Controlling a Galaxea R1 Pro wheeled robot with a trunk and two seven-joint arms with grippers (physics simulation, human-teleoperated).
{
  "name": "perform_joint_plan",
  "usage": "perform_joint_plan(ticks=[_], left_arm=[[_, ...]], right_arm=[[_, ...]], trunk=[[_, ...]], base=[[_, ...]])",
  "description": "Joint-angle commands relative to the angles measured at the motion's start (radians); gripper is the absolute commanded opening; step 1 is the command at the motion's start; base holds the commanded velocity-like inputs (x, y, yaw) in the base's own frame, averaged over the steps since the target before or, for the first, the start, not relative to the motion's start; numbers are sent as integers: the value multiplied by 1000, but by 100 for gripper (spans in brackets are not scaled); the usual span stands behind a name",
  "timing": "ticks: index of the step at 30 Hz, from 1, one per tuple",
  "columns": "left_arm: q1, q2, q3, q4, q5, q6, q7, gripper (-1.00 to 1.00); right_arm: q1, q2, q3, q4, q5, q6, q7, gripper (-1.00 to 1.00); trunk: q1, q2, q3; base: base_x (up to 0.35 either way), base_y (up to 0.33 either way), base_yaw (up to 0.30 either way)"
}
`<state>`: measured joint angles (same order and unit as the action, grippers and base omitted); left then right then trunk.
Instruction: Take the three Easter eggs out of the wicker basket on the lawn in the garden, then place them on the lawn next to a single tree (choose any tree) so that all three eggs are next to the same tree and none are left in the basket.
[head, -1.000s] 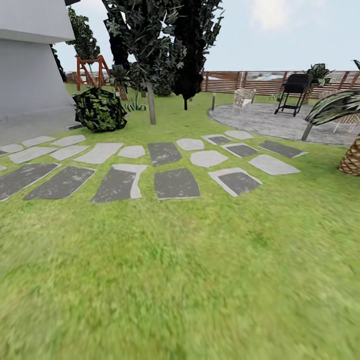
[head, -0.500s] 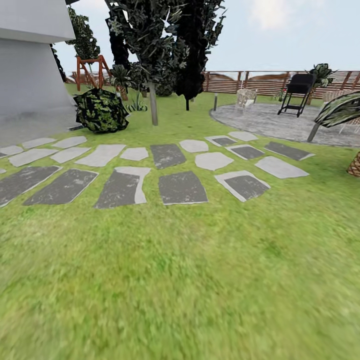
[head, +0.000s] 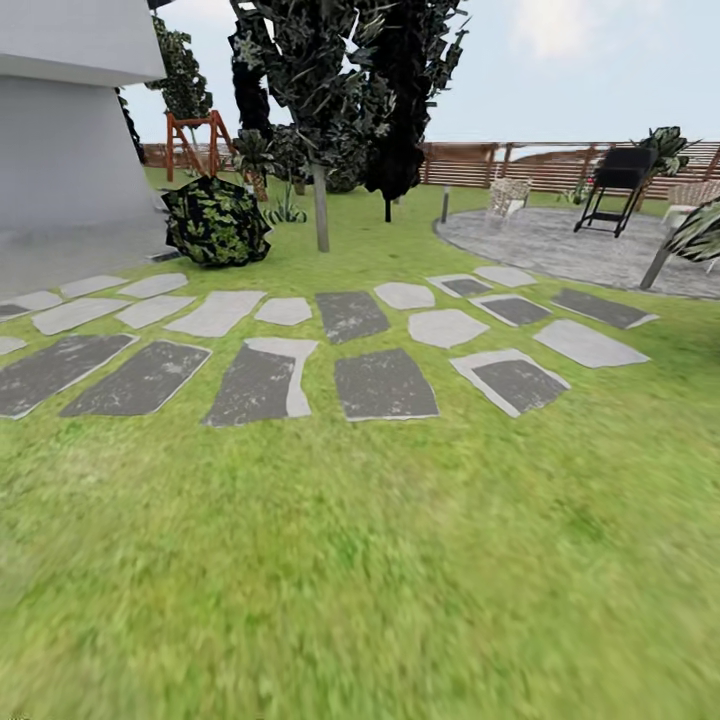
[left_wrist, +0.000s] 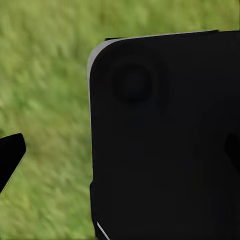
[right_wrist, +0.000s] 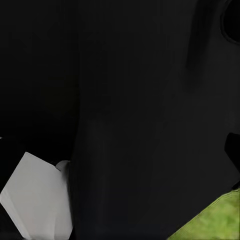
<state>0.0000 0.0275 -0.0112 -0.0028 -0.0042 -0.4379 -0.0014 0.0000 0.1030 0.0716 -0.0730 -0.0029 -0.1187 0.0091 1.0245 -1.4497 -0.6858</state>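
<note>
We faced the wide green lawn (head: 360, 560) filling the lower frame, grey flat stepping stones (head: 385, 383) mid-frame, and the slim pale-trunked dark-leaved tree (head: 321, 205) upper centre. We could not tell either gripper's state.

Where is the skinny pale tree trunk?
In the head view, the slim pale grey-brown tree trunk stands on the lawn beyond the stepping stones, just right of the round dark leafy bush.

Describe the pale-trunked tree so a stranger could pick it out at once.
Start at the white house on the left and the round dark bush by its corner. Just right of that bush, beyond the stepping stones, stands the tree. Its trunk is straight and pale grey; the black-leaved tree beside it has a thin dark one.
</note>
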Motion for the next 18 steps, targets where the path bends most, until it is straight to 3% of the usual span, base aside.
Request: perform_joint_plan(ticks=[1, 9, 18], left_arm=[[0, 0, -1, 0, 0, -2, 0, 100], [0, 0, -1, 0, 0, -2, 0, 100], [0, 0, -1, 0, 0, -2, 0, 100]], right_arm=[[0, 0, 7, 0, 0, -2, 0, 100], [0, 0, 7, 1, 0, -2, 0, 100], [0, 0, 7, 0, -1, -2, 0, 100]], trunk=[[0, 0, -1], [0, 0, -1], [0, 0, -1]], base=[[246, 249, 238], [234, 257, 255], [240, 256, 47]])
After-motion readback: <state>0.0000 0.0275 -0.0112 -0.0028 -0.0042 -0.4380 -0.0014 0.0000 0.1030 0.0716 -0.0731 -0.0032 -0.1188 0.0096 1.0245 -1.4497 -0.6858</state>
